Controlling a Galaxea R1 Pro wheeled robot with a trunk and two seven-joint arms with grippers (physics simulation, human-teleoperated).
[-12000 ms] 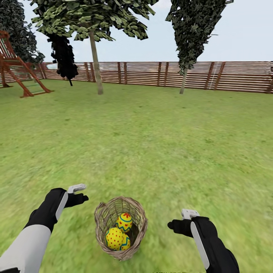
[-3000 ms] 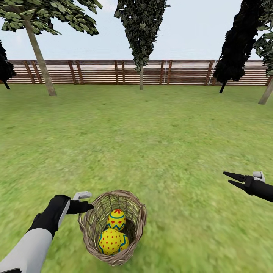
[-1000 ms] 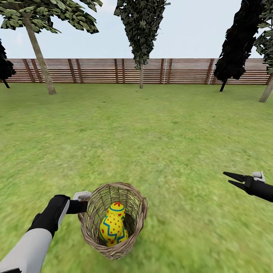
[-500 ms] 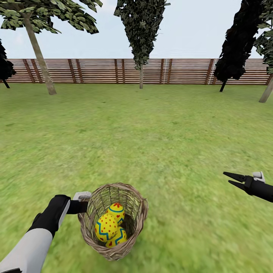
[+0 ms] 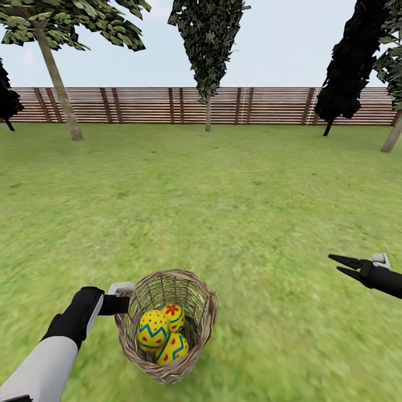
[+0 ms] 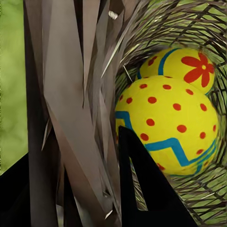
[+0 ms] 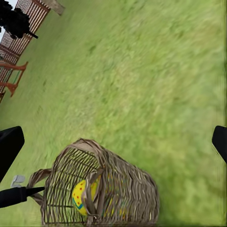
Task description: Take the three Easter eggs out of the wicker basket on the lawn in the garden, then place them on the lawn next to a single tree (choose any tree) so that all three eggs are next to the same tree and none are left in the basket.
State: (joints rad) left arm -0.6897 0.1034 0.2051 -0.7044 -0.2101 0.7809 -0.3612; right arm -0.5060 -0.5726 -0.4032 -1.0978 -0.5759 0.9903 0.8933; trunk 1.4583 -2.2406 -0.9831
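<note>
1. The lawn runs from the wicker basket out to the fence. A pale-trunked tree stands far beyond the basket, just before the fence.
2. The wicker basket sits tilted, with one side of its rim in my left gripper. In the left wrist view one finger lies inside the weave and one outside, so I judge the wall pinched. The basket stood lower three seconds ago; it has since been raised and held.
3. My right gripper hangs well to the basket's right, fingers spread, holding nothing, unmoved.
4. All three Easter eggs are inside the basket. They have rolled in the last second: the dotted egg now lies uppermost, touching the flower egg.
5. Assessment: no egg is out yet. Shifting eggs suggest an unsteady carry.
</note>
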